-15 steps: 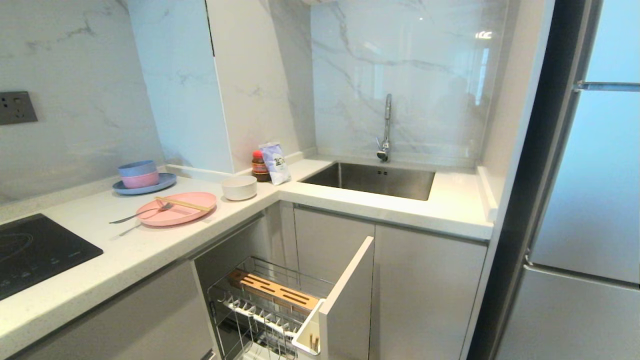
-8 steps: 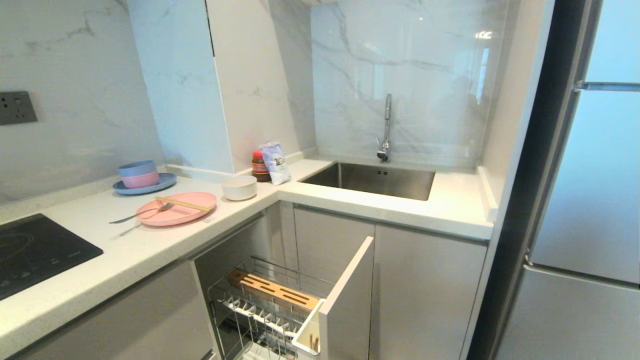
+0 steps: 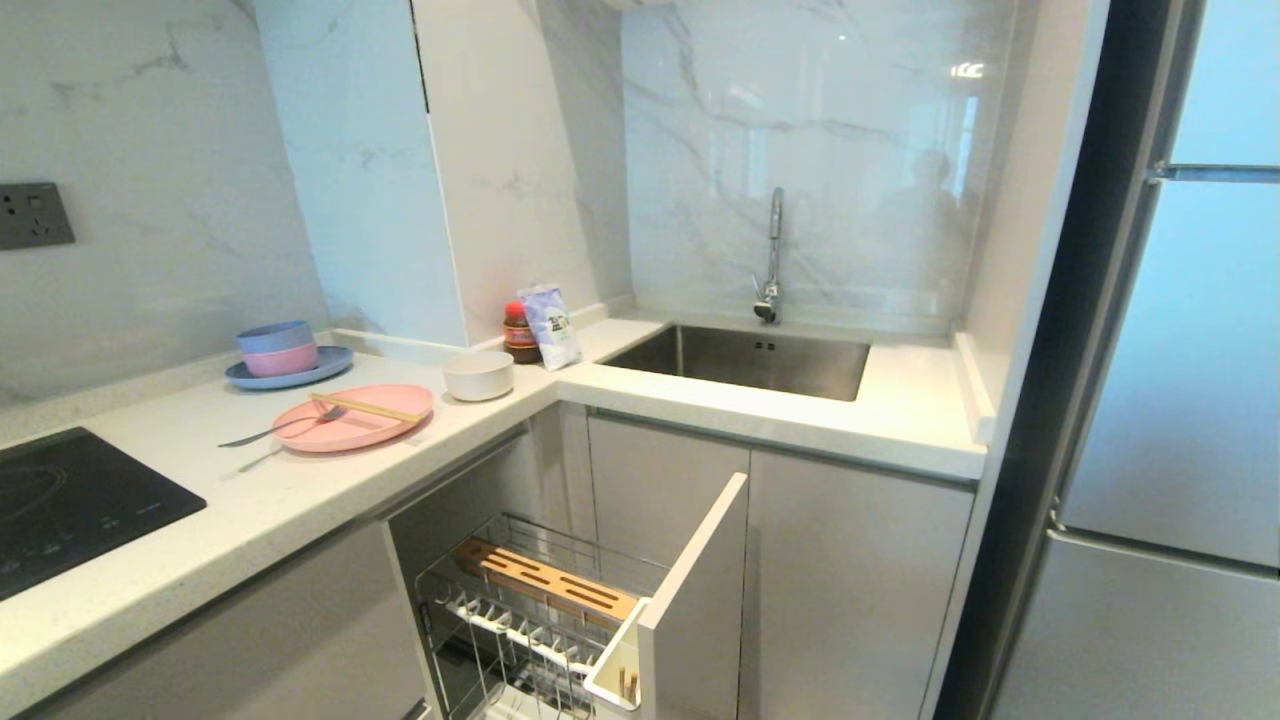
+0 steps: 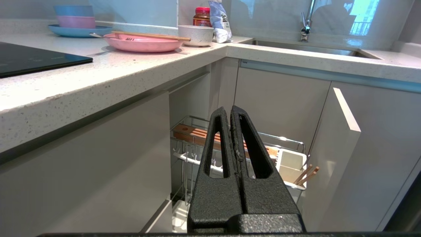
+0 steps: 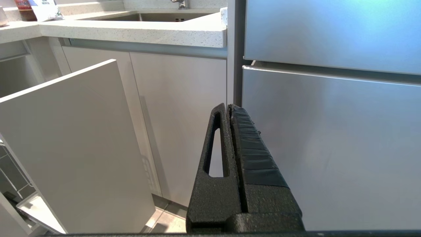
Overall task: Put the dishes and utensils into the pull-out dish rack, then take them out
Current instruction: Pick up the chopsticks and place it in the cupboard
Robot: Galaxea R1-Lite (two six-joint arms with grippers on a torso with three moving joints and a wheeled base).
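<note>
On the counter lies the pink plate [image 3: 352, 417] with the wooden chopsticks [image 3: 366, 407] across it and the silver fork [image 3: 280, 428] leaning off its edge. Beside it stands the cream bowl [image 3: 479, 375]. The pull-out dish rack [image 3: 548, 583] stands pulled out under the counter, its pale front panel [image 3: 700, 600] swung forward. Two brown sticks [image 4: 306, 174] stand in its white cutlery holder [image 4: 291, 164]. My left gripper [image 4: 229, 110] is shut and empty, low in front of the rack. My right gripper [image 5: 229, 107] is shut and empty, facing the cabinet and fridge. Neither shows in the head view.
A blue plate with stacked blue and pink bowls [image 3: 285, 355] sits at the back left. A black cooktop [image 3: 70, 510] fills the counter's left end. A sauce jar [image 3: 518, 332] and packet [image 3: 553, 325] stand in the corner by the sink [image 3: 745, 362]. A fridge [image 3: 1180, 400] stands at the right.
Nothing on the counter or in the rack has moved. A faint reflection of a person has come up in the glossy wall behind the sink.
</note>
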